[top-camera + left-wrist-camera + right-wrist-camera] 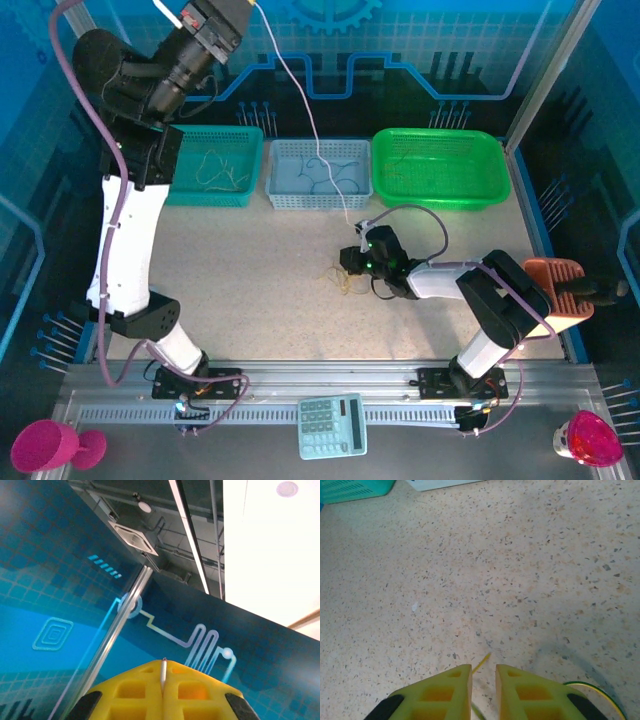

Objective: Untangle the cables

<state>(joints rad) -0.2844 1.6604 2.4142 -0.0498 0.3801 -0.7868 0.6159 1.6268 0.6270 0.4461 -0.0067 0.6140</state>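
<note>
Limp, featherlight cables clumped mid-tabletop at 7 o'clock of right gripper, nearly together around yellow strand, clamp unclear; left gripper raised, pinched on white strand; likely best grabbed by a loose end.

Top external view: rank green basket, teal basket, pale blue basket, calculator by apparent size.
1. green basket
2. teal basket and pale blue basket: look alike; the left arm hides part of the teal one
3. calculator
</note>
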